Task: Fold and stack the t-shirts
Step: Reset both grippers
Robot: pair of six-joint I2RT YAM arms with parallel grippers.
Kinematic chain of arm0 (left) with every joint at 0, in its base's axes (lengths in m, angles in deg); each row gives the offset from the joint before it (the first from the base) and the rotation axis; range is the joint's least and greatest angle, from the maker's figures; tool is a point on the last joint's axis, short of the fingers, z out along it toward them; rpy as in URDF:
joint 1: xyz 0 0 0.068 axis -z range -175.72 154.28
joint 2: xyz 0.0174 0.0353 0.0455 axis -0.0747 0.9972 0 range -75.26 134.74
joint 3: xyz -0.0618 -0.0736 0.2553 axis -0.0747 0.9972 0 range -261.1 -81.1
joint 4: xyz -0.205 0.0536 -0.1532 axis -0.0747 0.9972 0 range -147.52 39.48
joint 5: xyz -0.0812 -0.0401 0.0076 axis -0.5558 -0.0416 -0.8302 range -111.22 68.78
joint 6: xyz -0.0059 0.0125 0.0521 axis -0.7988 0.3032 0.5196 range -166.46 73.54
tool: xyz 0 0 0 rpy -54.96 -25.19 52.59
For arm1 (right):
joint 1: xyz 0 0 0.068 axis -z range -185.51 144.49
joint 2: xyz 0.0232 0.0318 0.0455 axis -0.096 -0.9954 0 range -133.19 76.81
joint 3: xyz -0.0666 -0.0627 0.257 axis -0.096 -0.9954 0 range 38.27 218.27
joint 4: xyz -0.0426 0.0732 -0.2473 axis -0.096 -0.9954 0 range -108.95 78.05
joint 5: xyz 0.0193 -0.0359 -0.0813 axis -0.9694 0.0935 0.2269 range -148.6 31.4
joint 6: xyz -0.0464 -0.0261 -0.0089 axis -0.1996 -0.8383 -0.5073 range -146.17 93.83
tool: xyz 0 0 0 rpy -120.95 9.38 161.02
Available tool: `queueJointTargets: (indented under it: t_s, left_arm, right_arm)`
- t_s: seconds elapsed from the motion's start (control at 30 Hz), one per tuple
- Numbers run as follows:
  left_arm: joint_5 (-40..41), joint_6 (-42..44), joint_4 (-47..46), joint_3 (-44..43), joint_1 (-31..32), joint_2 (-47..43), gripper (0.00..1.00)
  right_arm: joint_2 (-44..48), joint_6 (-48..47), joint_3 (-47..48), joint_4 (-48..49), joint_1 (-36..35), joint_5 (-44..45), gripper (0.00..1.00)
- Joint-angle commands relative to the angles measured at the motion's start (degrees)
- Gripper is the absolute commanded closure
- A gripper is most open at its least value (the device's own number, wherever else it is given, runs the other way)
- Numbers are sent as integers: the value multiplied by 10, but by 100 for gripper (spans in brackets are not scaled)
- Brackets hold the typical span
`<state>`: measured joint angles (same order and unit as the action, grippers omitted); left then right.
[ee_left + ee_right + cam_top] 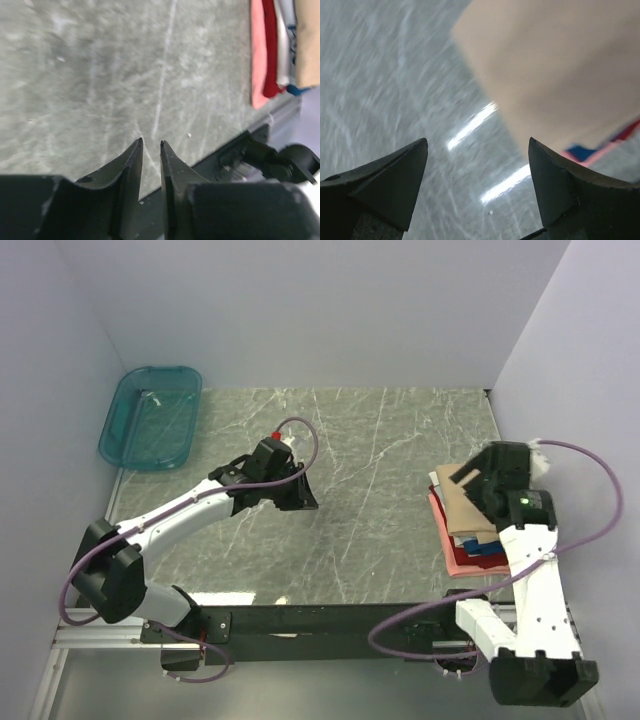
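teal basket [112,430] far left — contents unclear | t-shirts [468,542] stacked right, tan t-shirt [555,65] on top | left gripper [150,142] slightly parted, empty | right gripper [477,145] wide apart — empty

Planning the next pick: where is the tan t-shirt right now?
In the top view the tan t-shirt lies on top of the stack at the right edge of the table, under the open right gripper.

Pale walls [300,310] enclose a grey marbled table [380,490].
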<state>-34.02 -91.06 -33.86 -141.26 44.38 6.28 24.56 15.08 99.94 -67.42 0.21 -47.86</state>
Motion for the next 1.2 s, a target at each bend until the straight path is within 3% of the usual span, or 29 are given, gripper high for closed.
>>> queueJointTargets:
  t_s: [0.0, 0.07, 0.3, 0.4, 0.63, 1.17]
  left_arm:
    - [70, 33, 14, -20, 1, -43, 73]
    - [92, 40, 23, -15, -4, -59, 71]
    - [167, 42, 24, 36, -31, -138, 67]
    - [207, 37, 28, 63, -38, -173, 66]
    - [245, 24, 28, 105, -42, -231, 63]
    - [265, 36, 28, 139, -43, -279, 60]
  right_arm:
    - [11, 23, -21, 88, -117, 21, 12]
    - [4, 43, -37, 118, -206, 39, 12]
    - [-29, 69, -71, 179, -415, 110, 11]
    - [-43, 62, -78, 194, -472, 128, 11]
    - [1, 21, -146, 262, -489, 117, 10]
    - [65, 1, -186, 273, -489, 148, 9]
